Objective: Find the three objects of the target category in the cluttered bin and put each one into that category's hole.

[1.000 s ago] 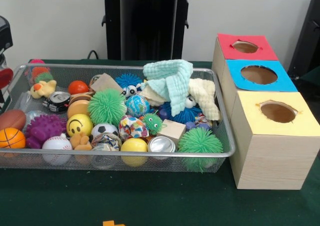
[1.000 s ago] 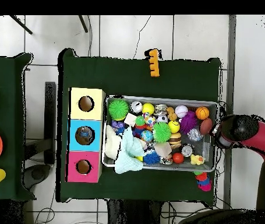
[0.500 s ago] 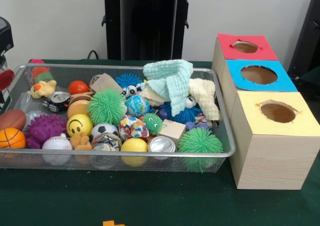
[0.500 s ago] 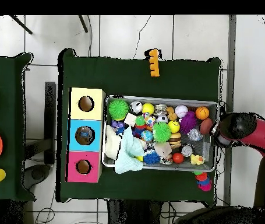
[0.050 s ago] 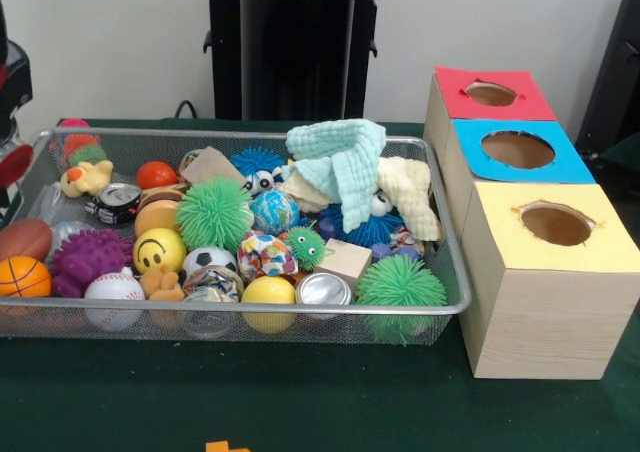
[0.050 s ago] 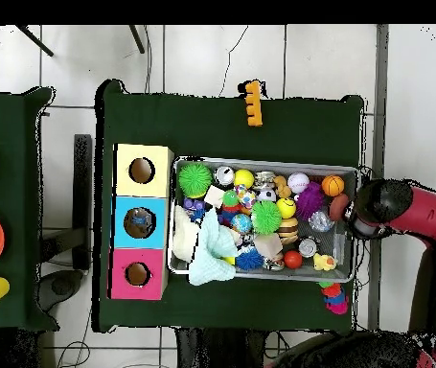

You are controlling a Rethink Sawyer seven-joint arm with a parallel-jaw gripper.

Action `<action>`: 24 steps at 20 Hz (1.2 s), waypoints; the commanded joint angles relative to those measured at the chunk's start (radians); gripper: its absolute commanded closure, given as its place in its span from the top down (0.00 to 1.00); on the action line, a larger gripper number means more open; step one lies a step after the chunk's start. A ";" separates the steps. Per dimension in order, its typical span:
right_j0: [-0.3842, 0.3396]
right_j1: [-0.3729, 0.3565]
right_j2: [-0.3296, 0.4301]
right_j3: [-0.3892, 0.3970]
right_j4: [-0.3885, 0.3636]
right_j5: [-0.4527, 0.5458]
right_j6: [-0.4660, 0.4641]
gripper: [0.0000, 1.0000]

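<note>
Gripper [image 6: 363, 218] hangs just outside the bin's [image 6: 264, 275] short end, beside the brown football [image 6: 339, 205]; it is closed, but whether it holds anything cannot be told. Bin sits on the green counter [image 6: 221, 125], heaped with balls, spiky toys and a mint cloth [image 5: 341, 160]. At the bin's other end stand 3 boxes [image 5: 535, 262] with holes: yellow [image 5: 556, 224], blue [image 5: 518, 149], red [image 5: 491, 93].
</note>
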 commanded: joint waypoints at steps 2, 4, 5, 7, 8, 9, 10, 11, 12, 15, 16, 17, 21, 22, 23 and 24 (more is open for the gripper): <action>0.060 0.262 0.218 -0.023 -0.005 -0.350 -0.041 0.00; 0.056 0.262 0.216 -0.019 -0.017 -0.379 -0.024 0.00; 0.051 0.263 0.217 -0.025 -0.026 -0.383 -0.035 0.00; 0.034 0.267 0.224 -0.047 -0.053 -0.369 -0.101 0.00; 0.019 0.266 0.233 -0.056 -0.071 -0.372 -0.152 0.00; 0.006 0.270 0.238 -0.075 -0.075 -0.337 -0.197 0.00; -0.011 0.269 0.247 -0.085 -0.094 -0.341 -0.252 0.00; -0.026 0.271 0.255 -0.101 -0.108 -0.335 -0.299 0.00; -0.043 0.273 0.265 -0.117 -0.123 -0.330 -0.349 0.00; -0.096 0.290 0.307 -0.173 -0.157 -0.322 -0.486 0.00; -0.110 0.295 0.320 -0.190 -0.168 -0.317 -0.523 0.00; -0.125 0.304 0.336 -0.208 -0.176 -0.314 -0.556 0.00; -0.179 0.342 0.397 -0.249 -0.175 -0.295 -0.650 0.00; -0.186 0.351 0.403 -0.254 -0.170 -0.290 -0.646 0.00; -0.192 0.356 0.410 -0.248 -0.166 -0.297 -0.642 0.00; -0.197 0.360 0.413 -0.246 -0.162 -0.303 -0.626 0.00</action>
